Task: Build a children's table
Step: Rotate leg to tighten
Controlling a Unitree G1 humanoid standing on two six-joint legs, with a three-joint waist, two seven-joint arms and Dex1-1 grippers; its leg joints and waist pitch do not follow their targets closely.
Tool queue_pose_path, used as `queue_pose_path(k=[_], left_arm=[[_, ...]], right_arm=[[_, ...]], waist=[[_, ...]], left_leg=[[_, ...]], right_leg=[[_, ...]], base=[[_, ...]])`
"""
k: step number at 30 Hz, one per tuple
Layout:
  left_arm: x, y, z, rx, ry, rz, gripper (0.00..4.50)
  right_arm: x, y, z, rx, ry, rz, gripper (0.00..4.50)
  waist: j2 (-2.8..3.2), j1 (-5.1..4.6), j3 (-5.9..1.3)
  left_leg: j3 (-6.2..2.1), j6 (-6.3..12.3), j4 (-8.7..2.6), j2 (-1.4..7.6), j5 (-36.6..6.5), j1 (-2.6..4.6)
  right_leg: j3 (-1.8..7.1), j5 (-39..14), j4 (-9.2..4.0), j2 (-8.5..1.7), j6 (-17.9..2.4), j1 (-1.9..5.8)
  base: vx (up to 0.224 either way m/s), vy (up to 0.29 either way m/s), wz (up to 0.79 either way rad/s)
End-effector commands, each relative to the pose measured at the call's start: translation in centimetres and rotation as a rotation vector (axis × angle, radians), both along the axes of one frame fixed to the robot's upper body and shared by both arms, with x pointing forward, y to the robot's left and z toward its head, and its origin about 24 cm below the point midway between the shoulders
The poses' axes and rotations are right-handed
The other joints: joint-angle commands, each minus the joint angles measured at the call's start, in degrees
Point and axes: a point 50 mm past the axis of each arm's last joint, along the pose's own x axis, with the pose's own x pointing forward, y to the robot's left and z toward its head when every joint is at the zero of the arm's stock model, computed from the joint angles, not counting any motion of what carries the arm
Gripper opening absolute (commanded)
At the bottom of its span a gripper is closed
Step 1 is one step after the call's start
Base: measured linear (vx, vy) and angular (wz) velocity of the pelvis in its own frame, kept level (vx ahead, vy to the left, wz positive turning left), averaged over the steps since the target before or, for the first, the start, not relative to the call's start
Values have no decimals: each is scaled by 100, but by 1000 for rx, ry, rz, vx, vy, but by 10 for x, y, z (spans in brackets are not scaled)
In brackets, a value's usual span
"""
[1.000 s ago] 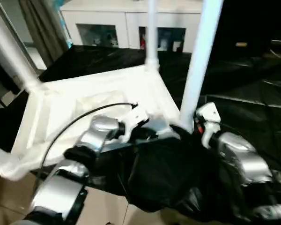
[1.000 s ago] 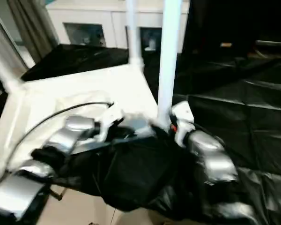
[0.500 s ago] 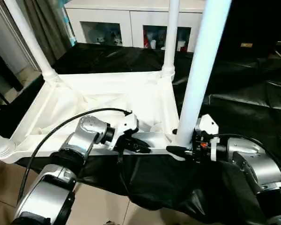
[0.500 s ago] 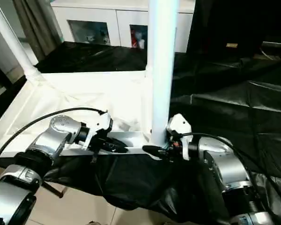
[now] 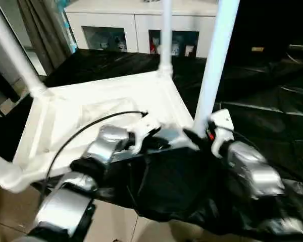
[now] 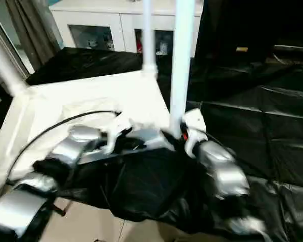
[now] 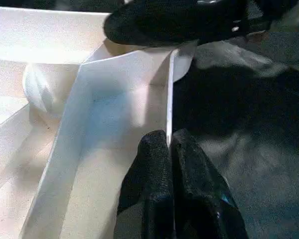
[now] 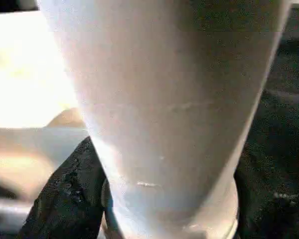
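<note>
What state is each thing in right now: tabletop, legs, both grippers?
tabletop: upside down on black sheet.
near leg: upright in corner socket.
far legs: upright in sockets.
left gripper: shut on tabletop rim.
right gripper: fingers around near leg's base.

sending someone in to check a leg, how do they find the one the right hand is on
Find the upturned white tabletop on the black sheet. Four legs stand in its corners; take the thick one at the near corner. Unlike the others, it has the right hand around its base.

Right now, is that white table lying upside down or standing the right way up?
Upside down. The table lies with its hollow underside facing up on the black cloth, and its legs stick straight up from the corners.
</note>
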Motion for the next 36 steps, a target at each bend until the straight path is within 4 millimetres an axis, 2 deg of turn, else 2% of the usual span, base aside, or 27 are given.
queue_pose_path(k=[1, 3, 5, 6, 11, 12, 13, 15, 16, 17, 18, 19, 20, 23, 26, 28, 29, 36], left_arm=[[6, -26, 22, -115, -70, 21, 0], [4, -31, 21, -112, -75, 10, 0], [3, -32, 20, -109, -73, 0, 0], [2, -30, 18, -100, -71, -18, 0], [-1, -23, 15, -86, -64, -78, 0], [-4, -18, 15, -77, -57, -141, 0], [-4, -18, 15, -77, -57, -141, 0], [-11, -6, 13, -53, -45, -253, 0], [-11, -6, 13, -53, -45, -253, 0], [-13, -1, 12, -45, -34, -283, 0], [-13, 1, 12, -42, -28, -297, 0], [-16, 7, 11, -32, -18, -327, 0], [-17, 10, 11, -25, -9, -344, 0], [-23, 26, 8, 4, 36, -419, 0], [-27, 36, 6, 22, 67, -458, 0], [-29, 40, 6, 24, 85, -475, 0], [-30, 40, 6, 24, 92, -480, 0], [-27, 35, 5, 4, 55, -415, 0]], right_arm=[[-13, 39, -30, 36, 141, 95, 279], [-11, 47, -27, 12, 111, 133, 279], [-10, 49, -24, 32, 98, 152, 279], [-10, 49, -18, 87, 84, 190, 335], [-10, 46, -8, 102, 40, 278, 370], [-14, 41, -3, 84, 18, 378, 370], [-14, 41, -3, 84, 18, 378, 370], [-26, 28, 3, 36, 10, 556, 370], [-26, 28, 3, 36, 10, 556, 370], [-32, 22, 4, 15, 13, 614, 370], [-34, 19, 5, 5, 15, 642, 370], [-39, 12, 5, -14, 31, 685, 370], [-42, 7, 6, -25, 43, 714, 370], [-51, -13, 9, -80, 81, 793, 370], [-52, -23, 13, -99, 86, 803, 370], [-52, -26, 14, -98, 89, 806, 370], [-53, -26, 15, -96, 91, 808, 346], [-57, -16, 8, -59, 105, 798, 292]], waist=[[-99, -14, -335], [-110, -35, -320], [-98, -33, -324], [-99, -39, -326], [-107, -46, -341], [-96, -43, -331], [-108, -35, -341], [-115, -7, -368], [-117, 5, -369], [-76, -1, -366], [-100, 16, -392], [-84, 22, -389], [-83, 36, -389], [-69, 106, -383], [-70, 125, -375], [-71, 138, -363], [-73, 142, -356], [-94, 142, -349]], left_leg=[[-7, 353, -410, 53, -1089, 29], [-12, 401, -420, 44, -1211, 9], [-18, 441, -423, 53, -1138, 1], [-18, 463, -424, 53, -1145, -3], [-21, 566, -414, 61, -1052, -22], [-18, 604, -414, 65, -1038, -21], [-17, 629, -406, 65, -1014, -18], [-25, 772, -388, 72, -738, -56], [-20, 819, -376, 79, -678, -70], [-11, 891, -369, 94, -621, -67], [-12, 927, -351, 95, -547, -60], [-6, 950, -346, 100, -529, -52], [-9, 978, -347, 104, -492, -55], [2, 1066, -340, 131, -484, -26], [0, 1025, -350, 135, -547, -19], [-2, 897, -377, 151, -696, 2], [3, 848, -381, 149, -744, 5], [0, 745, -382, 129, -732, -13]], right_leg=[[233, -1863, -515, -271, -1124, 283], [215, -2084, -538, -273, -1059, 297], [226, -1993, -530, -277, -1062, 301], [221, -1971, -531, -274, -1064, 307], [225, -1743, -501, -280, -1154, 326], [224, -1667, -505, -277, -1174, 322], [223, -1601, -503, -275, -1181, 335], [217, -1119, -435, -267, -1293, 387], [221, -972, -414, -267, -1319, 393], [221, -773, -386, -271, -1423, 362], [217, -617, -366, -268, -1467, 385], [225, -543, -359, -270, -1513, 361], [220, -452, -346, -267, -1558, 378], [238, -242, -316, -270, -1653, 348], [236, -285, -316, -268, -1685, 345], [243, -513, -334, -277, -1667, 342], [245, -589, -342, -274, -1658, 338], [246, -725, -359, -279, -1546, 344]], base=[[0, 0, 0], [0, 0, 0], [0, 0, 0], [0, 0, 0], [0, 0, 0], [0, 0, 0], [0, 0, 0], [0, 0, 0], [0, 0, 0], [0, 0, 0], [0, 0, 0], [0, 0, 0], [0, 0, 0], [0, 0, 0], [0, 0, 0], [0, 0, 0], [0, 0, 0], [0, 0, 0]])
